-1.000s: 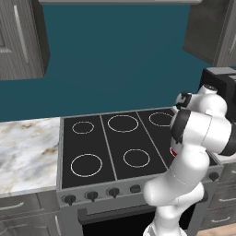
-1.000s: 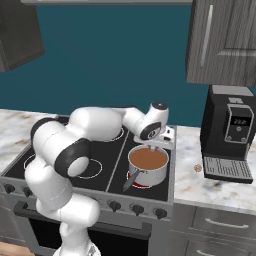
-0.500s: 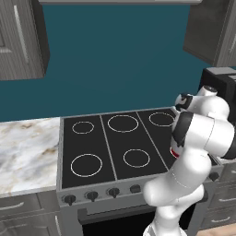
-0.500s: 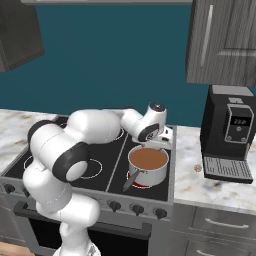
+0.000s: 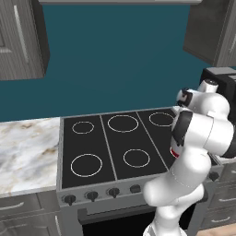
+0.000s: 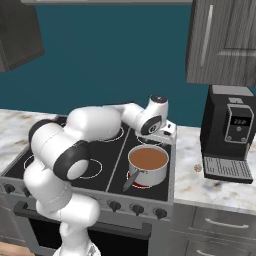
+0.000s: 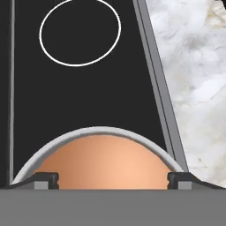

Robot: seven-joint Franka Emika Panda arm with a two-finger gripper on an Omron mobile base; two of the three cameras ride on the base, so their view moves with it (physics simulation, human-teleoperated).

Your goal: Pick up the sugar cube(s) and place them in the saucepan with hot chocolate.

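A: What has moved?
B: The claw [image 7: 113,181] has spread wide above the saucepan [image 6: 148,164] of hot chocolate.
A: The arm?
B: Reaching over the black stove [image 6: 105,172]; the marble table [image 6: 200,182] carries a sugar cube [image 6: 198,168].

in my hand view the saucepan [image 7: 103,161] is cut off by the lower edge; i see just its far rim and brown liquid. in my left base view the arm hides it apart from a pale sliver. a speck [image 6: 198,168] on the tabletop [image 6: 200,185] beside the coffee machine [image 6: 231,134] is too small to identify.
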